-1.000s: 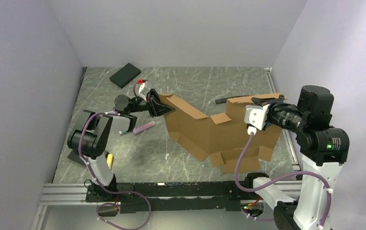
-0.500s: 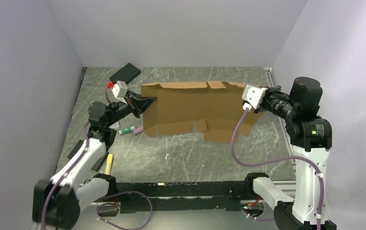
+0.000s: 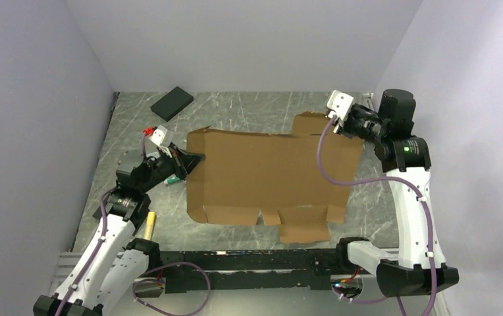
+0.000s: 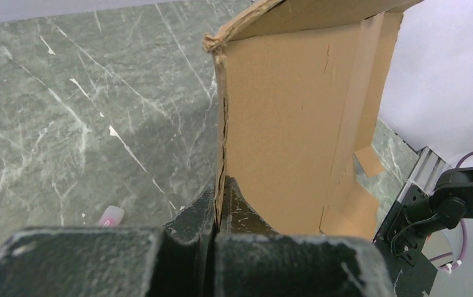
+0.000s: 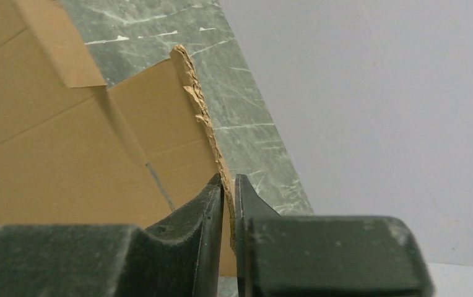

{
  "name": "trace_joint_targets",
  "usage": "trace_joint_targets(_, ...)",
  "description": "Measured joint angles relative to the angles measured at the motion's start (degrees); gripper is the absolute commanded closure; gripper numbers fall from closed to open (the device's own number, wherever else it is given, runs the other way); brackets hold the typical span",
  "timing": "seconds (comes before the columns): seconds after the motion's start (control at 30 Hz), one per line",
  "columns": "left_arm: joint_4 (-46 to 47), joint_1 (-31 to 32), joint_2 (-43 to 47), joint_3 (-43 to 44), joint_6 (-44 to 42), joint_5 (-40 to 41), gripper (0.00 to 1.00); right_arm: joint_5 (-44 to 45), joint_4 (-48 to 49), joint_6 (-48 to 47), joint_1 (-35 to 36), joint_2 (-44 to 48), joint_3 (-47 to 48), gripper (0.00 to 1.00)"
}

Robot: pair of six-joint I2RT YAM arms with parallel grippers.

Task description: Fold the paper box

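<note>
Above the grey marbled table [image 3: 249, 108] is one big thing, the paper box [image 3: 268, 174]. It is an open brown sheet spread across the middle between the two arms, with its tabs and slots along the near edge. It seems to hang well clear of the table on the left, with shadow under it.

I would judge the step in hand to be laying this sheet out square before any panel is turned up. To do it well, the arms should come down together so the card stays taut and level and lands in the middle with its score lines showing. The edges are already frayed where the fingers bite, so a sideways pull could tear them. I would let go with one side first and use the other to pin the sheet.

The left gripper [image 4: 220, 185] is clamped tight on the sheet's left edge. The right gripper [image 5: 229, 182] straddles the far right corner edge with its jaws nearly together. A sliver of gap shows beside the card, so I cannot tell whether it is pinching or letting go.

As a container the box has no walls yet and holds nothing. A black pad [image 3: 172, 103] lies at the far left, well clear. A small pink-tipped stick [image 4: 110, 215] lies just left of the sheet, and something yellow [image 3: 149, 224] lies near the left arm.
</note>
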State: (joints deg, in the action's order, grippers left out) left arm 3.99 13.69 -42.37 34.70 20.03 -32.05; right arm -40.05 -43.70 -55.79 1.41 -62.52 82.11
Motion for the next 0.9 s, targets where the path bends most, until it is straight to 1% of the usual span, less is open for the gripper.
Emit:
trace_joint_targets(0.03,-0.9,0.0,0.9,-0.2,-0.4,0.1,1.00,0.2,0.9,1.2,0.2,-0.5,0.0,0.79)
trace_joint_targets(0.1,-2.2,0.0,2.2,-0.3,-0.9,0.4,1.00,1.3,2.8,4.0,0.7,-1.3,0.0,0.65)
trace_joint_targets(0.13,-2.7,0.0,2.7,-0.3,-1.2,0.5,1.00,2.0,3.8,5.3,0.8,-1.7,0.0,0.56)
trace_joint_targets(0.23,-4.8,0.0,3.6,-0.3,-2.4,1.6,1.00,7.3,8.7,10.4,1.0,-3.3,-0.1,0.24)
trace_joint_targets(0.3,-6.6,0.0,3.7,-0.4,-2.9,2.3,1.00,11.3,12.5,14.0,0.9,-4.0,-1.3,0.12)
trace_joint_targets(0.37,-8.3,0.0,3.6,-0.4,-3.5,3.2,1.00,15.3,15.2,17.9,0.8,-4.4,-3.2,0.07)
trace_joint_targets(0.47,-9.8,-0.1,3.4,-0.3,-5.1,4.2,1.00,19.3,17.4,23.0,0.5,-4.6,-5.8,0.04)
trace_joint_targets(0.57,-11.2,-0.1,2.4,0.7,-6.9,4.7,1.00,19.5,19.5,28.8,-1.4,-3.2,-10.4,0.01)
trace_joint_targets(0.63,-11.6,-0.1,2.1,1.1,-7.6,4.8,1.00,16.8,20.7,32.3,-4.5,-1.4,-14.1,0.01)
trace_joint_targets(0.77,-12.5,-0.1,3.2,1.0,-8.5,4.9,1.00,7.6,25.6,39.6,-12.9,4.2,-24.5,0.01)
trace_joint_targets(0.9,-13.5,-0.1,5.3,0.9,-9.1,4.9,1.00,-1.5,33.2,45.8,-17.0,8.3,-37.4,0.01)
